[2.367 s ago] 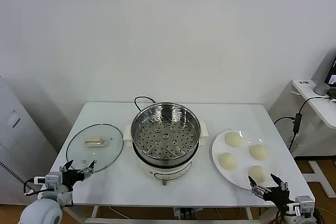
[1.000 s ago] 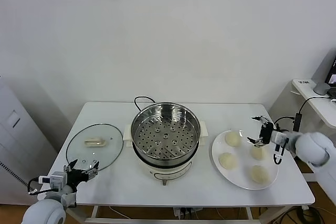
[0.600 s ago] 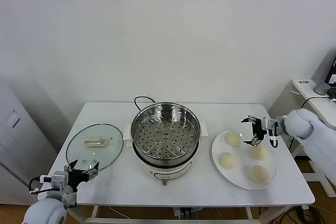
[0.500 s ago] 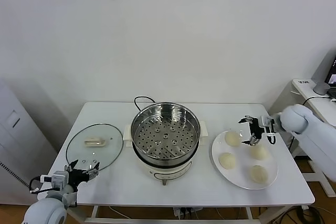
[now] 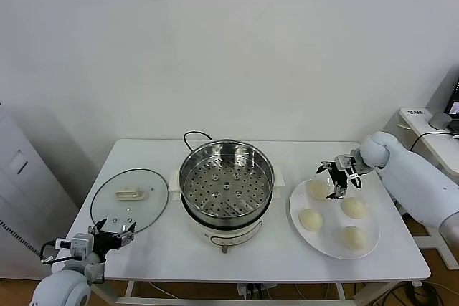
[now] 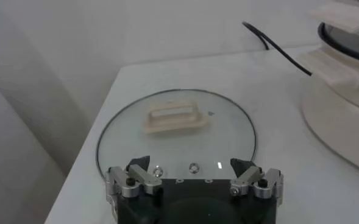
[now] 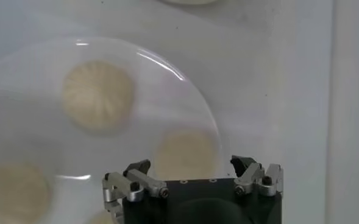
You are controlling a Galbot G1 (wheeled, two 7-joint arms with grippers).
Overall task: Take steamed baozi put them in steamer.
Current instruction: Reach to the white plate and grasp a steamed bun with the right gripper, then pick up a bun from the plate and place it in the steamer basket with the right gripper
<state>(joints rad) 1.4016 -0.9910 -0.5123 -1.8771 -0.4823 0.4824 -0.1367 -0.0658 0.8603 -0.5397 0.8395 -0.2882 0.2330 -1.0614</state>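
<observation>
Several cream-white steamed baozi (image 5: 318,189) lie on a white plate (image 5: 331,223) to the right of the steamer (image 5: 226,184), a shiny steel pot with an empty perforated tray. My right gripper (image 5: 335,177) hovers open over the plate's far side, just above the far-left baozi, holding nothing. In the right wrist view that baozi (image 7: 187,152) lies under the open right gripper (image 7: 190,164), with another baozi (image 7: 98,97) farther off. My left gripper (image 5: 111,234) rests open at the table's front left, beside the glass lid.
A round glass lid (image 5: 130,200) with a white handle (image 6: 174,117) lies flat left of the steamer. The steamer's black cord (image 5: 192,136) loops behind it. A side desk (image 5: 434,134) stands beyond the table's right edge.
My right arm moved from the table's front right corner and swung over the plate, then slid left to the far-left baozi. The left arm has barely moved.
</observation>
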